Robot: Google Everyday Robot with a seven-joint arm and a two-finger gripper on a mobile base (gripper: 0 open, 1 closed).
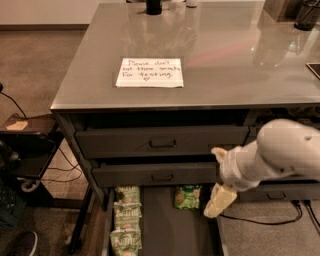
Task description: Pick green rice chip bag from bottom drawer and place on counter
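Observation:
The green rice chip bag (187, 196) lies at the back of the open bottom drawer (162, 227), on its dark floor, right of centre. My gripper (220, 199), cream coloured at the end of a white arm, hangs over the drawer's right edge, just right of the bag and above it, apart from it. It holds nothing that I can see. The glossy grey counter (235, 60) spreads above, with the white handwritten note (150, 73) near its front left.
Three paler green bags (126, 222) lie in a row along the drawer's left side. Two shallower grey drawers (160, 142) sit above, slightly pulled out. Dark containers (154, 6) stand at the counter's far edge. Cables and a dark stand (25, 150) are at the left.

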